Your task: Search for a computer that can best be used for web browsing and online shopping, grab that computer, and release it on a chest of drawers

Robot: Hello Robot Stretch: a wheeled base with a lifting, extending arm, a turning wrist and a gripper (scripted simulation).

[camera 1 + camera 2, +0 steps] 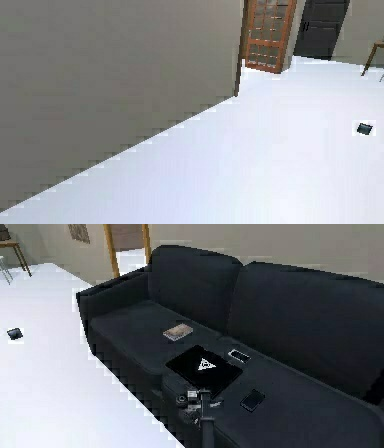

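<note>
The computer (203,364), a flat black slab with a pale triangular mark, lay on the seat of the dark sofa (300,314). A brownish book (178,331) lay to its far left and a phone (239,355) just right. The end effector (190,400) stood at the computer's near edge. I could not tell its finger state or whether it held anything.

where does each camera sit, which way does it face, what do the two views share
Forward view: on the robot, facing ahead and somewhat down at a wall, floor and a wooden door.
Arm side view: on the robot's body, facing out to the arm's side at a sofa with a laptop; arm and gripper show at the bottom.
Shared: a small dark thing on the floor, forward view's right, arm side view's left.
</note>
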